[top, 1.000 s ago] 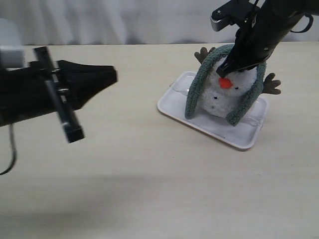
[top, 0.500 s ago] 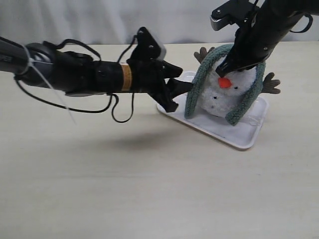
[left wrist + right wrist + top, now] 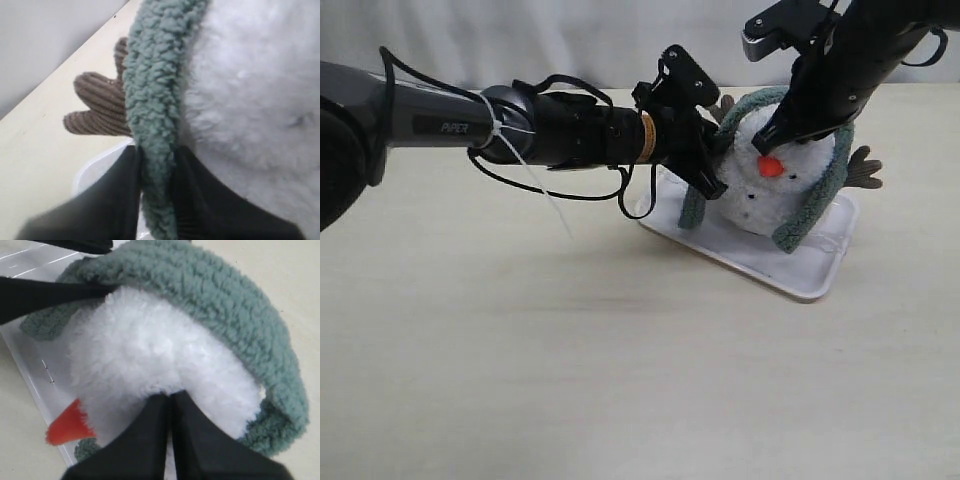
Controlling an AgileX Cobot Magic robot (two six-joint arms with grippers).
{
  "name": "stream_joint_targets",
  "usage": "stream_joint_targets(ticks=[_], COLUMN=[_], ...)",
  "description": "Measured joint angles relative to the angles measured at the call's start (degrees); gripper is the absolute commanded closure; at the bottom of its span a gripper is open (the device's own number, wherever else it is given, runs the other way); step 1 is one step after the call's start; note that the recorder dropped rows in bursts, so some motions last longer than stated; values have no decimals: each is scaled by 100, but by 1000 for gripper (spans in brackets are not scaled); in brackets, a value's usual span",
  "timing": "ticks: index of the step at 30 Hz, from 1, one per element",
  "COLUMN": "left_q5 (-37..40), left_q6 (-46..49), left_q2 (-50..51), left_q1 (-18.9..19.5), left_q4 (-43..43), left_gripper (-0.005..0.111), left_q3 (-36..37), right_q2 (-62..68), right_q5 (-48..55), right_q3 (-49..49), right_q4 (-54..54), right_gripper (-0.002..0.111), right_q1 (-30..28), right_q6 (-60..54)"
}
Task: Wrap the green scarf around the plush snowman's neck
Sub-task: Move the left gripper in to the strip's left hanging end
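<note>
Fuzzy sage-green fleece scarf [image 3: 817, 208] draped over fluffy white plush snowman [image 3: 755, 195], neck unwrapped. Left claw [image 3: 712, 165] pinches nine-o'clock strand; right claw [image 3: 775, 140] closed on the snowman's head.

Green scarf [image 3: 823, 200] over plush snowman [image 3: 760, 200] head (ends dangling, seemingly uneven).

A robotics lab bench: bare beige table [image 3: 520, 380], white curtain [image 3: 520, 40] backdrop, cabled robot arm [image 3: 470, 130].

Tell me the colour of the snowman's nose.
Orange-red. The nose shows best in the exterior view.
</note>
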Motion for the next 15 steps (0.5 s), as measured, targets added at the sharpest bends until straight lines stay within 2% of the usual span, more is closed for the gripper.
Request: stream_joint_targets(ticks=[2, 10, 12, 13, 15], left_q5=[96, 252, 784, 1416, 2026], left_q6=[0, -208, -280, -299, -94], left_q2=[76, 99, 99, 99, 99], left_q1=[-19, -154, -259, -388, -569], left_q4=[0, 0, 164, 435, 755], left_gripper=[107, 107, 107, 107, 107], left_q3=[-100, -567, -590, -558, -423], right_q2=[0, 0, 0, 0, 0], right_q5=[0, 0, 0, 0, 0], right_q3=[0, 0, 0, 0, 0], right_q4=[0, 0, 0, 15, 14], right_gripper=[104, 104, 104, 104, 104], right_q1=[0, 0, 0, 0, 0], right_q6=[0, 12, 12, 12, 12])
